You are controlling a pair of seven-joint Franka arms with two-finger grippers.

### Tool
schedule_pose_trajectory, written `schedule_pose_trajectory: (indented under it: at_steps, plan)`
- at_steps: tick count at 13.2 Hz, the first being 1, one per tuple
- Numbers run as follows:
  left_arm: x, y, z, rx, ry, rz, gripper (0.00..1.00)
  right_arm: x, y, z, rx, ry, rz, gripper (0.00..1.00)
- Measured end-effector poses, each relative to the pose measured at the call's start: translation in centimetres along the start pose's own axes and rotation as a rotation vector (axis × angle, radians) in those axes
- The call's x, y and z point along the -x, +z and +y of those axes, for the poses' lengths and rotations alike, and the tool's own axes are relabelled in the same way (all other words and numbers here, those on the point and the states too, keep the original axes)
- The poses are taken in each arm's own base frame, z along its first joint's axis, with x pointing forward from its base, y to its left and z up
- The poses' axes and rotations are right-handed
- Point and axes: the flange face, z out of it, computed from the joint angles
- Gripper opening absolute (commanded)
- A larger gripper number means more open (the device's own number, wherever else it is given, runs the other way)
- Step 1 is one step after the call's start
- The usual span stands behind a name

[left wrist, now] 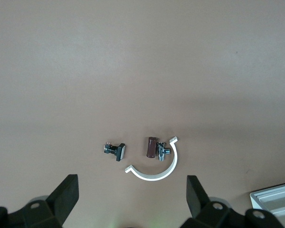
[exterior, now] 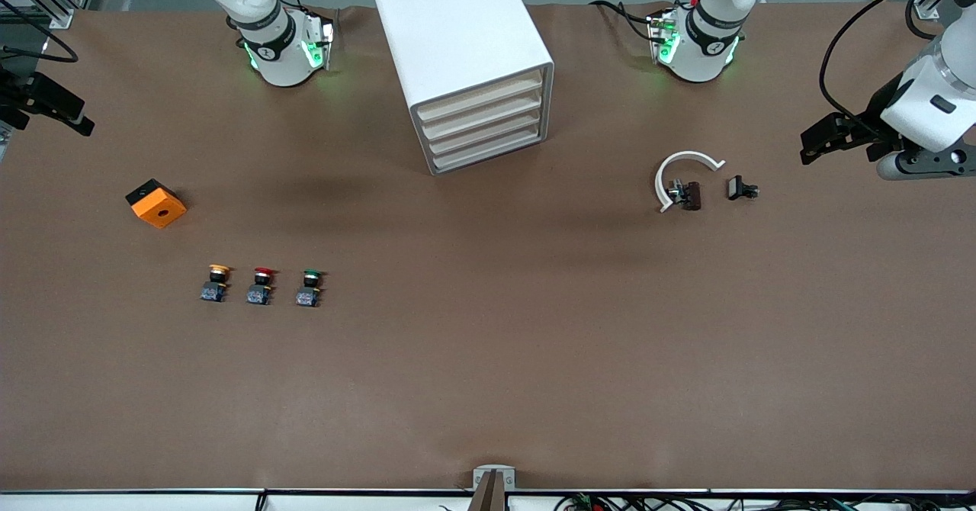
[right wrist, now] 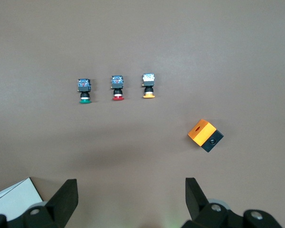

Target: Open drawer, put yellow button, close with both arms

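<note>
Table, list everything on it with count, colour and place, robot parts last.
Cabinet: one, white, four cream drawers all shut, between the arm bases; top drawer.
Yellow button: one, right arm's end, outermost in a row of three.
Red button: one, middle of the row.
Green button: one, cabinet end of the row.
Box: one, orange and black, farther from the camera than the buttons.
Clip: one, white curved, left arm's end.
Small dark parts: two, beside the clip.
Left gripper: open, above the clip.
Right gripper: open, above the table at the buttons' end.

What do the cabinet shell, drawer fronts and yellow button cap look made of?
Cabinet: probably smooth white plastic, going by its even sheen and rounded edges. Drawer fronts: matte cream, plastic or painted board, unclear which. Yellow button: glossy plastic-looking cap on a dark neck.
</note>
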Motion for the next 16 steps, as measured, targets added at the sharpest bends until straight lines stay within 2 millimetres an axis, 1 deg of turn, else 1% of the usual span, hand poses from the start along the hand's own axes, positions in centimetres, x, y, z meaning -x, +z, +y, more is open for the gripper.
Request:
schedule_pose_trajectory:
  at_steps: [7, 11, 12, 13, 16]
  plan:
    - [0.0, 0.0, -0.1, 0.000, 0.000, -0.001, 1.00, 0.1, 0.0, -0.2, -0.010, 0.000, -0.004, 1.00]
    - [0.2, 0.3, -0.5, -0.003, -0.008, -0.033, 1.00, 0.1, 0.0, -0.2, -0.010, 0.000, -0.004, 1.00]
    - [0.2, 0.8, -0.5, -0.004, -0.008, -0.045, 1.00, 0.1, 0.0, -0.2, -0.010, 0.000, -0.004, 1.00]
    - [-0.1, 1.6, -0.5, -0.006, -0.008, -0.065, 1.00, 0.1, 0.0, -0.2, -0.010, 0.000, -0.005, 1.00]
    - [-1.8, 5.6, 0.2, 0.008, -0.002, -0.138, 1.00, 0.1, 0.0, -0.2, -0.010, 0.001, -0.004, 1.00]
